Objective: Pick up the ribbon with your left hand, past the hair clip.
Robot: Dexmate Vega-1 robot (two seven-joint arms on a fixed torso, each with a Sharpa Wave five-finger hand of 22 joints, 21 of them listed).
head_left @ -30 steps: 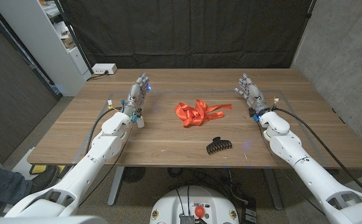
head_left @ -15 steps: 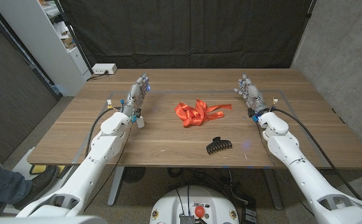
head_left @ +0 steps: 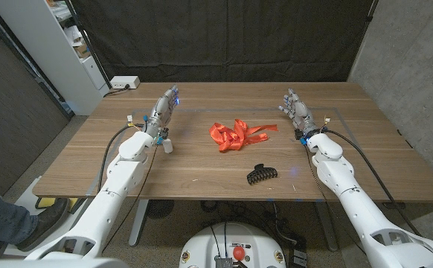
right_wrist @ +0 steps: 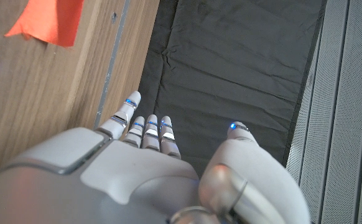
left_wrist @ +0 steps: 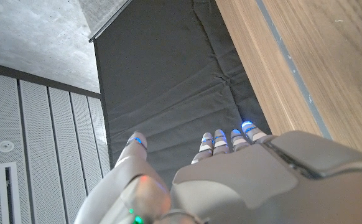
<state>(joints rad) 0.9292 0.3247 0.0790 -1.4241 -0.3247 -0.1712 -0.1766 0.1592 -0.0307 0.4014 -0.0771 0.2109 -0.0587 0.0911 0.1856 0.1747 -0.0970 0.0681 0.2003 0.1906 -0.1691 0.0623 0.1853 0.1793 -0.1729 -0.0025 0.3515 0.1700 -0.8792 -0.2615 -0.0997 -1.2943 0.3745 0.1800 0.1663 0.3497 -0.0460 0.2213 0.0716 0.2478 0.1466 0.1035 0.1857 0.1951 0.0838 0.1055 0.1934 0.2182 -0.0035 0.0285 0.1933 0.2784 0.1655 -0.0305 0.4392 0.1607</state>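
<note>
The left hand (head_left: 164, 110) holds nothing, its fingers (left_wrist: 220, 140) straight and close together, at the table's (head_left: 201, 170) left side. The right hand (head_left: 296, 109) is likewise empty, fingers (right_wrist: 148, 129) extended, on the right. Between them lies the red ribbon (head_left: 237, 134), with the black hair clip (head_left: 261, 173) near it, toward the robot.

Showing bright orange-red ribbon (head_left: 237, 135), plain, no pattern. Showing glossy black hair clip (head_left: 260, 174). Lying on mid-brown wood-grain table (head_left: 201, 167). Showing white-and-grey left hand (head_left: 164, 112) and right hand (head_left: 298, 111), fingertips (left_wrist: 248, 127) glowing blue. Hanging plain black curtain (head_left: 224, 41) behind. Showing grey concrete wall (head_left: 410, 59), white shelf (head_left: 60, 45), white power strip (head_left: 125, 83).
</note>
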